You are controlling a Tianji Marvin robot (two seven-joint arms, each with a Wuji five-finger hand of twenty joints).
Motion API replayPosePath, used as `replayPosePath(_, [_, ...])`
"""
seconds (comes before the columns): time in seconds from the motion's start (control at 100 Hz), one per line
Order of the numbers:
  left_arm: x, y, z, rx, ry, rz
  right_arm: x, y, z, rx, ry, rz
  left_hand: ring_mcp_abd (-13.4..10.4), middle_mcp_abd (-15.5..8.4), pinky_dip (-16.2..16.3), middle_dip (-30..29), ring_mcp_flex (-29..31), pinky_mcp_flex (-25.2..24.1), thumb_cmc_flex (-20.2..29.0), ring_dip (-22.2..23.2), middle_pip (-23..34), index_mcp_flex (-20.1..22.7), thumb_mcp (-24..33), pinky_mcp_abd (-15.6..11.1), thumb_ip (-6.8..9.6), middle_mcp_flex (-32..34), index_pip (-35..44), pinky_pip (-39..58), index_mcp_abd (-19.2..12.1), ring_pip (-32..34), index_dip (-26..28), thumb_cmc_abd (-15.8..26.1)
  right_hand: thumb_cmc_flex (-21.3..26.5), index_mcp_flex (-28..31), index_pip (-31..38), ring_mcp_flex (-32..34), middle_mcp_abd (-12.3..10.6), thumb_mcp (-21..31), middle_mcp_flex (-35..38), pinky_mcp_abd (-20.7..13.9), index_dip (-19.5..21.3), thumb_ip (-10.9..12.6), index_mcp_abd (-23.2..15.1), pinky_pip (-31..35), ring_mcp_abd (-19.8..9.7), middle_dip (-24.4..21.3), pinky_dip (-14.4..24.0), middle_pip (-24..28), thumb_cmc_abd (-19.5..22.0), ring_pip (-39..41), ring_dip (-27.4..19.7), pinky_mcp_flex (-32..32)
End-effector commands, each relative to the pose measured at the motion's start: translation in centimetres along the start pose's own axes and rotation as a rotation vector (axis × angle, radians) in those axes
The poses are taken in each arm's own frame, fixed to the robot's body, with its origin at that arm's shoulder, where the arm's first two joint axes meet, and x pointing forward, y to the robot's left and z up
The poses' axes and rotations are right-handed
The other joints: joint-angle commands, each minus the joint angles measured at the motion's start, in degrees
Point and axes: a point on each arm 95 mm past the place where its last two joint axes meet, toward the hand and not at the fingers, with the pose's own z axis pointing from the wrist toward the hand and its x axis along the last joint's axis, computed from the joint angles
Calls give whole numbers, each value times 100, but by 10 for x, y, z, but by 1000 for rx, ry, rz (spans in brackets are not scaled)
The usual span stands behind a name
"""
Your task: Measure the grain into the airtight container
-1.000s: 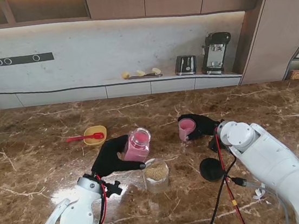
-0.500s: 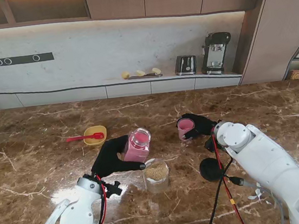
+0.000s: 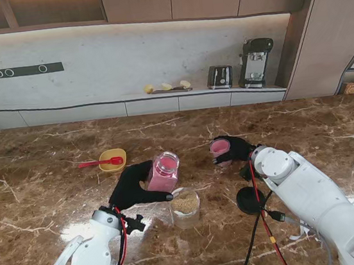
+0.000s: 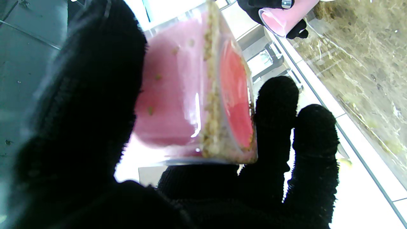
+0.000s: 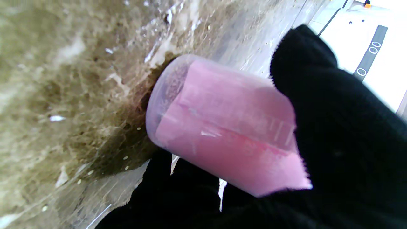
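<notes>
Pink jar (image 3: 163,171) in left hand (image 3: 130,185), tilted over container (image 3: 185,207).

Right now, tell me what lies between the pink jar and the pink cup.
Only bare marble table top lies between the pink jar and the pink cup, shown in the stand view.

The left hand (image 3: 130,185) covers the near side of the pink jar (image 3: 162,172), and in its wrist view the black glove blurs. The right hand (image 3: 236,148) hides the back of the pink cup (image 3: 220,150). The cup's markings blur in the right wrist view.
</notes>
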Motion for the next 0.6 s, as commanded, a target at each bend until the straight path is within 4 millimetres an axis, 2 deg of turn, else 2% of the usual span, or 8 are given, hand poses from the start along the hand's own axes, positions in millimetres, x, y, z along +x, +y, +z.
replayPosePath(0.0, [-1,2,0,-5,-8,-6,-41,-30,-13,54,-101,10,-363,-960,93,372,221,-49,1339,19,902,1414,2873,-116,98,760,1990,229,-1915,138,577,2619,302,699,878,125,437,132,337,2238,-8,-267,-633,-481,1241,-86,-390,224,619,-53,-76,136])
replayPosePath(0.3, [-1,2,4,-9,-6,-10,-14,-10,-27,-36,-5,-30,-359,-947,89,371,204,-76,1348,18,907,1405,2853,-116,95,753,1990,206,-1911,124,576,2621,260,730,1168,390,491,184,713,2281,-179,-261,-559,-430,1311,-62,-373,336,706,64,-47,237])
replayPosePath(0.36, [-1,2,4,-10,-5,-11,-6,-4,-31,-69,21,-50,-359,-952,90,368,204,-78,1348,19,905,1407,2852,-117,96,751,1989,203,-1909,123,575,2619,237,684,1366,615,570,229,1007,2342,-380,-268,-492,-4,1357,-23,-97,422,704,198,14,388])
replayPosePath(0.45, [-1,3,6,-11,-5,-13,8,4,-39,-123,59,-84,-351,-944,91,367,202,-79,1349,19,905,1415,2851,-111,97,751,1991,202,-1903,121,574,2619,192,655,1453,890,641,267,1396,2410,-435,-281,-424,269,1436,14,79,520,713,334,74,562])
replayPosePath(0.54, [-1,4,8,-18,-4,-15,22,13,-49,-166,93,-109,-339,-936,95,366,207,-69,1352,21,905,1418,2851,-104,98,754,1990,206,-1894,124,572,2618,142,620,1553,1242,662,295,1756,2576,-322,-275,-384,514,1544,103,205,661,801,474,137,826])
replayPosePath(0.59, [-2,4,9,-21,-3,-16,30,18,-55,-189,110,-127,-337,-933,96,366,207,-69,1355,22,904,1414,2850,-100,99,750,1986,206,-1891,125,570,2619,107,598,1613,1570,660,313,1981,2805,-191,-269,-397,707,1676,166,269,740,852,558,168,1104])
